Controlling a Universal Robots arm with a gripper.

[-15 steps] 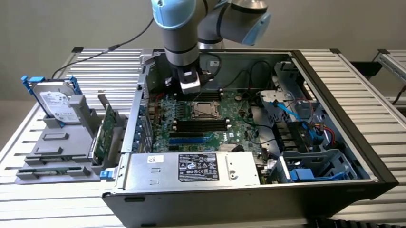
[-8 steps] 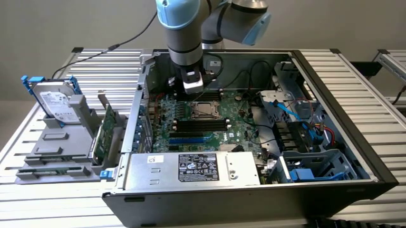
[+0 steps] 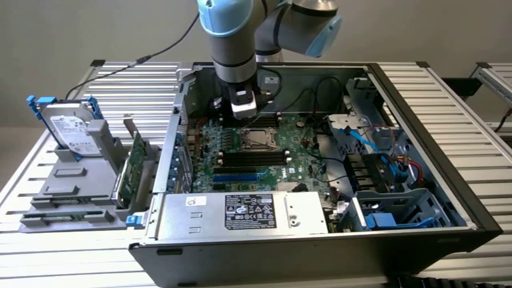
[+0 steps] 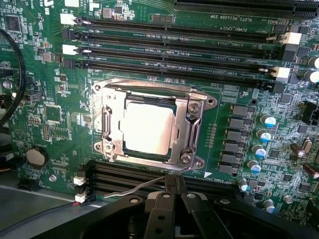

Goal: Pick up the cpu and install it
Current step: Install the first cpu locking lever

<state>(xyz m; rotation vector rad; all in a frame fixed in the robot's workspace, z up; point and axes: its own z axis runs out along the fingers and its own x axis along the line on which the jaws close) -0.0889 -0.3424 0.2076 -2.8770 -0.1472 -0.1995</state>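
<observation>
The cpu (image 4: 148, 130) is a small square chip with a dull silver top. It lies flat in the motherboard socket, with the metal load frame (image 4: 192, 124) closed around its edges. In the exterior view the cpu (image 3: 258, 139) sits mid-board inside the open computer case. My gripper (image 4: 172, 183) is shut, its dark fingers pressed together beside the socket. Its tips are at the thin wire socket lever (image 4: 134, 188), which runs along the socket's edge. In the exterior view the gripper (image 3: 242, 119) hangs low over the board, right beside the cpu.
Long black memory slots (image 4: 174, 50) run beside the socket. A silver power supply (image 3: 248, 211) fills the case's near side, and drive cages and cables (image 3: 384, 174) crowd the exterior view's right. A hard drive (image 3: 71, 129) with a blue bracket stands on a grey holder outside the case.
</observation>
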